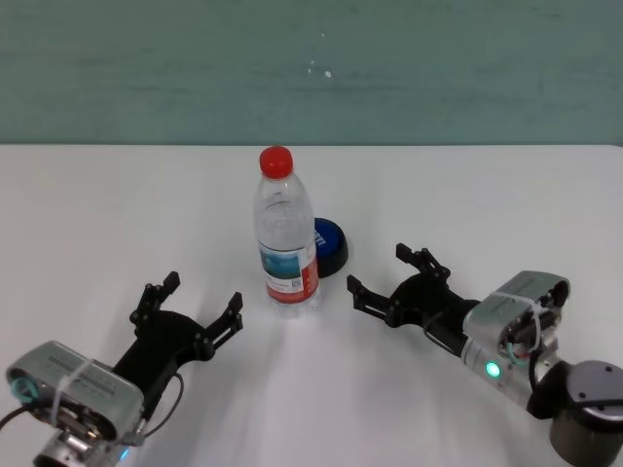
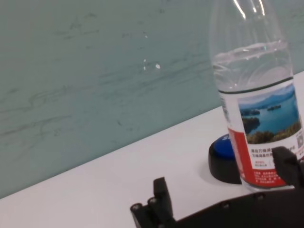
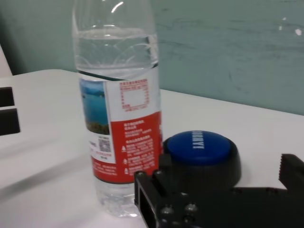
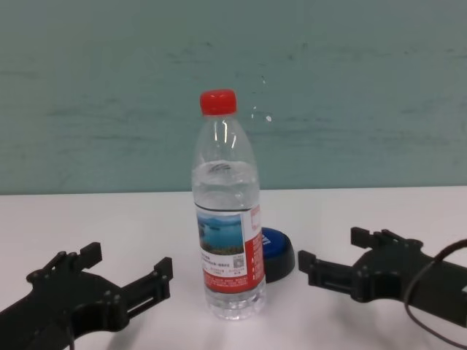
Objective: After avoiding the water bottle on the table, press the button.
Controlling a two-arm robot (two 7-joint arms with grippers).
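Button (image 1: 329,242) sits behind the bottle (image 1: 285,233) on the table (image 1: 97,214); not yet pressed.
Head view: right hand (image 1: 390,279) and left hand (image 1: 188,306) open, empty. Right wrist view: glossy blue dome, black base, ribbed clear plastic alongside. Chest view: button probably touches the bottle; the right hand should curve round it.

We read this as a robot test bench in a lab, not a home or shop. The table (image 1: 88,204) is plain white and bare apart from staged props: one bottle (image 1: 286,233) standing upright and one button (image 1: 328,243) just behind it. A scuffed teal wall (image 1: 311,68) closes the scene directly behind the table edge. We see no furniture, decoration or household items. Black grippers, left (image 1: 190,302) and right (image 1: 384,277), with exposed cabling sit over the near table.
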